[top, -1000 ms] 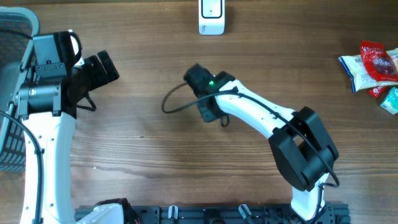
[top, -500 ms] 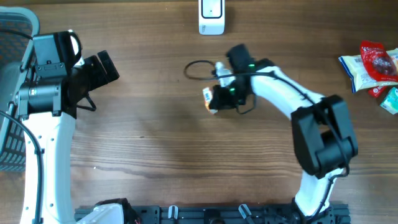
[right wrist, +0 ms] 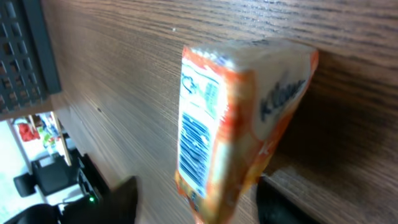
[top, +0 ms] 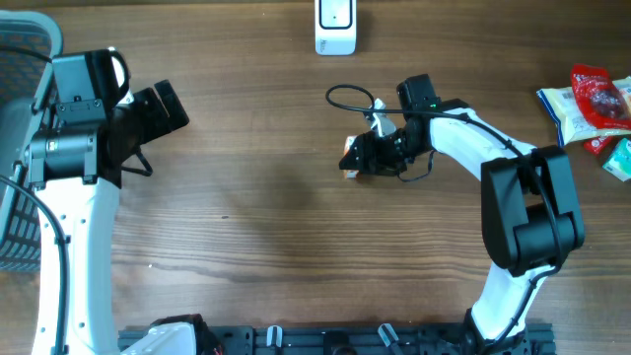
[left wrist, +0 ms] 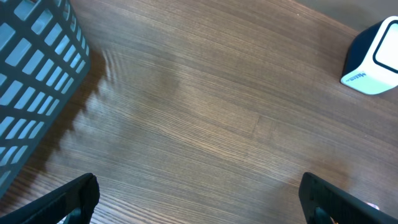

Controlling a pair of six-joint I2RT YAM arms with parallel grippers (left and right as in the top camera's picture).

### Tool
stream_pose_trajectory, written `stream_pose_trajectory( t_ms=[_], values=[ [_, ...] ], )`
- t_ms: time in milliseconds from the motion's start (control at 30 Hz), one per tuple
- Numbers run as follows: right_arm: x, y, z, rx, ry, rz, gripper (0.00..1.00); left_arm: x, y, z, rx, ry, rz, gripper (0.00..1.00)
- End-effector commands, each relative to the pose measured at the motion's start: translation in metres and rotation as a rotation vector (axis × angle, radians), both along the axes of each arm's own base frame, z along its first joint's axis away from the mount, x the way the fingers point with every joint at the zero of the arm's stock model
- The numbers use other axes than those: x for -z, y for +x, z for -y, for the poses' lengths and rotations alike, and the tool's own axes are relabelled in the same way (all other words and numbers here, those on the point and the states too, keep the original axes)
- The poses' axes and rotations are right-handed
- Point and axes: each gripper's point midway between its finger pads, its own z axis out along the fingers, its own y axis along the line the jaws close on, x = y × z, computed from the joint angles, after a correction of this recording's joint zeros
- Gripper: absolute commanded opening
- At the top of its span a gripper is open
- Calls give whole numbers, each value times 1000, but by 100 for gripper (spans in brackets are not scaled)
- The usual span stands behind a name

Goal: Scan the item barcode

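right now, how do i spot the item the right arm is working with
Start at the white scanner at the table's far edge, then come towards the middle, where the right end effector reaches. The small orange-and-white packet sits right at its fingertips, alone on bare wood, unlike the red and white snack bags bunched at the right edge.

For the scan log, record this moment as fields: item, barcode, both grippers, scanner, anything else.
item: orange and white packet, on the wooden table, between the right gripper's fingers
barcode: blue bars on one side face, turned toward the right wrist camera
right gripper: open, one finger clear of the packet
left gripper: open, empty, near the basket
scanner: white barcode scanner at the table's far edge, apart from the packet
other: snack packets at the right edge
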Motion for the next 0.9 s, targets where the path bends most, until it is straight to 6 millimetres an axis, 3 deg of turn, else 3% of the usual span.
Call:
stream_pose_trajectory(
  t_ms=[0, 133, 267, 367, 433, 533, 600, 733, 867],
  values=[
    [-9, -1, -4, -9, 28, 11, 74, -4, 0, -1, -16, -9, 13, 100],
    [-19, 1, -4, -10, 34, 38, 75, -4, 0, -1, -16, -9, 13, 100],
    [-45, 9, -3, -1, 48, 93, 78, -4, 0, -1, -16, -10, 13, 100],
    [-68, 24, 8, 60, 59, 130, 82, -4, 0, -1, -16, -10, 13, 100],
    [-87, 39, 28, 134, 66, 153, 82, -4, 0, -1, -16, -9, 13, 100],
    [-104, 56, 68, 244, 64, 179, 82, -4, 0, -1, -16, -9, 13, 100],
    [-105, 62, 97, 322, 45, 170, 82, -4, 0, -1, -16, -10, 13, 100],
    [-78, 62, 185, 551, -160, 82, 82, -4, 0, -1, -16, -10, 13, 100],
    [-53, 38, 264, 738, -421, -28, 86, -4, 0, -1, -17, -9, 13, 100]
  ],
)
